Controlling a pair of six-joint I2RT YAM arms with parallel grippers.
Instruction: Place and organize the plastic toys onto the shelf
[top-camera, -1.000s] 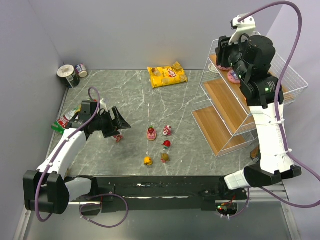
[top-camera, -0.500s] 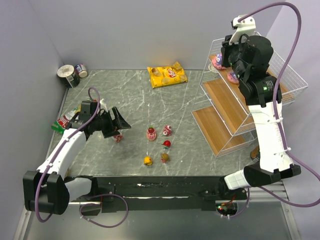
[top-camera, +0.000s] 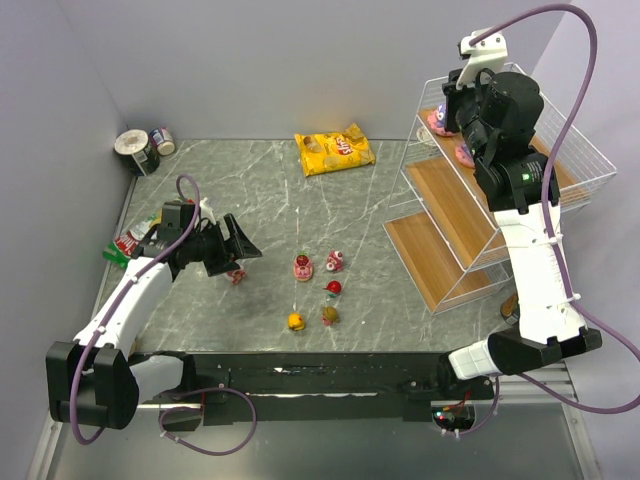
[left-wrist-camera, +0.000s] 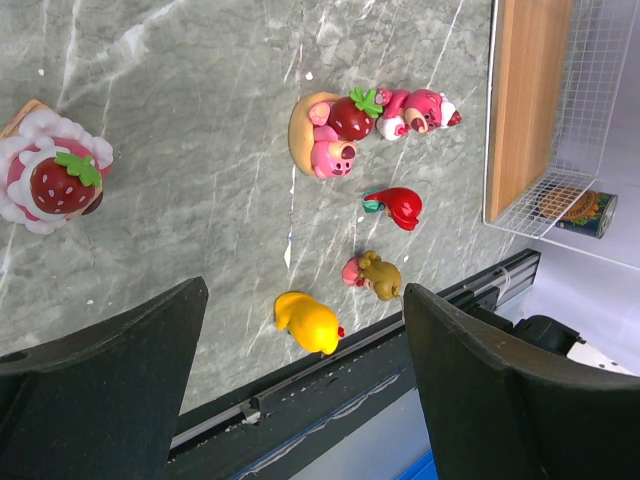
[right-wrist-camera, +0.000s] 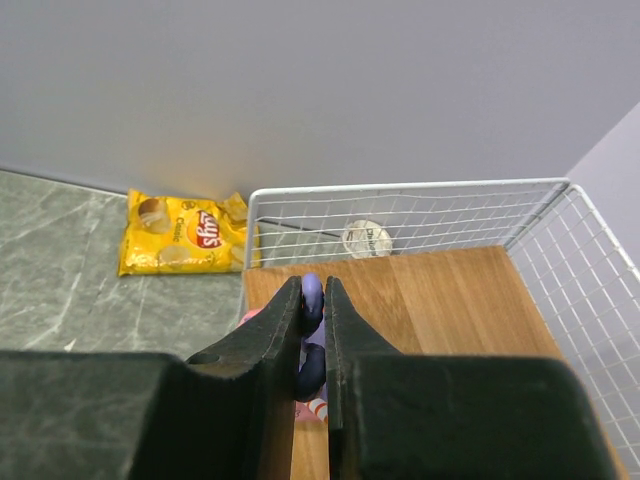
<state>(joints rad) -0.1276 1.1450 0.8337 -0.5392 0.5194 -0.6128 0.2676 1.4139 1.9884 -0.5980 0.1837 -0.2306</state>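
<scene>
Grey marbled table (top-camera: 400, 330) bears the whole set-up. White wire shelf (top-camera: 432, 250), with three stepped wooden boards, stands at the table's right side. Right arm (top-camera: 535, 260) stands beside the shelf and bends over its top board. Right gripper (right-wrist-camera: 312, 283) has its fingers pressed almost together, pinching the ear of a purple bunny (right-wrist-camera: 311, 368), which shows in the narrow slit between them above the top board. Whether the bunny's base touches the wood cannot be told. Left arm (top-camera: 130, 300) lies low over the table's left side. Left gripper (top-camera: 236, 255) is spread wide well above the marble, holding nothing. Yellow crisp bag (top-camera: 335, 152) lies at the far edge, near the shelf's far corner. Two cans (top-camera: 140, 150) sit in the far left corner.

Plastic toys, remaining pieces:
- Pink-based figure (top-camera: 465, 153): on the top board, partly hidden by the right arm.
- Strawberry cake (left-wrist-camera: 55, 185): on the marble, just beside the left gripper.
- Five more pieces form a loose cluster mid-table, well apart from the shelf: a pink bear with strawberry (left-wrist-camera: 335, 130), a small pink figure (left-wrist-camera: 420, 105) right beside it, a red piece (left-wrist-camera: 395, 205), an olive piece (left-wrist-camera: 375, 275) and a yellow piece (left-wrist-camera: 310, 322)
</scene>
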